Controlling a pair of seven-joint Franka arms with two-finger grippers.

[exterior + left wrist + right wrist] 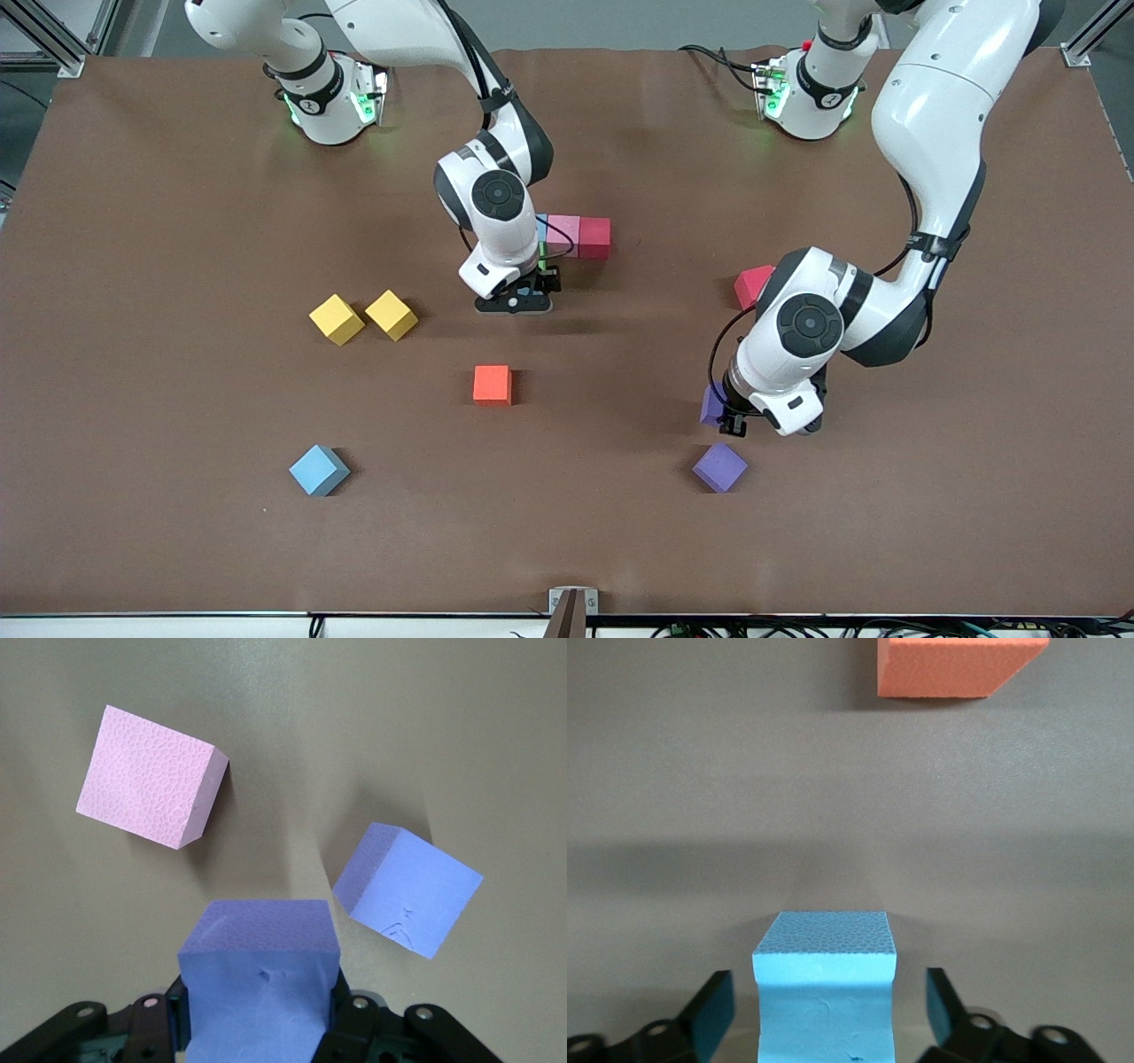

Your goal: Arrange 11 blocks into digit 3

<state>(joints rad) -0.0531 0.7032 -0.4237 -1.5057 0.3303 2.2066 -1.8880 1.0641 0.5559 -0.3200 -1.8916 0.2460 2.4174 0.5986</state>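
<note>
A light blue block (541, 232), a pink block (563, 235) and a red block (594, 237) touch in a row at mid-table. A green sliver (542, 262) shows beside my right gripper (521, 298). That gripper is open, with its fingers on either side of a light blue block (824, 992) without touching it. My left gripper (729, 420) is shut on a purple block (259, 983), next to the second purple block (719, 467). A pink block (151, 775) shows only in the left wrist view. A red block (753, 285), an orange block (492, 384) and a light blue block (319, 470) lie loose.
Two yellow cubes (337, 319) (391, 315) sit side by side toward the right arm's end. The orange block also shows in the right wrist view (957, 669). The brown table (177, 532) has an open stretch along its edge nearest the front camera.
</note>
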